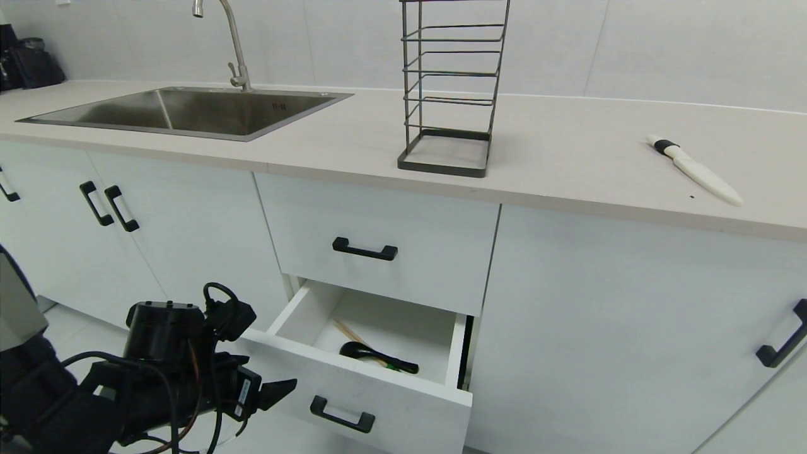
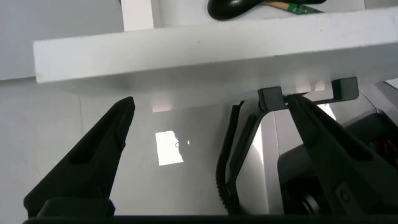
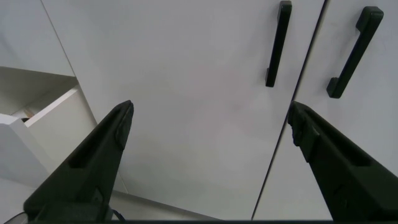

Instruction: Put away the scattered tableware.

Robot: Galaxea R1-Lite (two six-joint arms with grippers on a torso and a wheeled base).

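Observation:
The lower drawer (image 1: pixel 353 384) stands pulled out, with a black spoon (image 1: pixel 372 354) and wooden chopsticks (image 1: pixel 347 330) lying inside. A white knife (image 1: pixel 696 170) with a black band lies on the countertop (image 1: pixel 567 157) at the far right. My left gripper (image 1: pixel 272 391) hangs low beside the drawer's front, left of its black handle (image 1: pixel 342 416). In the left wrist view this gripper (image 2: pixel 211 106) is open and holds nothing, with the drawer handle (image 2: pixel 308 93) by one finger and the spoon (image 2: pixel 233 7) beyond the front panel. My right gripper (image 3: pixel 211 115) is open and faces white cabinet doors.
A dark wire rack (image 1: pixel 451 88) stands mid-counter, and a steel sink (image 1: pixel 189 110) with a tap is set in at the left. A shut drawer (image 1: pixel 378 249) sits above the open one. Cabinet door handles (image 3: pixel 277 43) are ahead of the right gripper.

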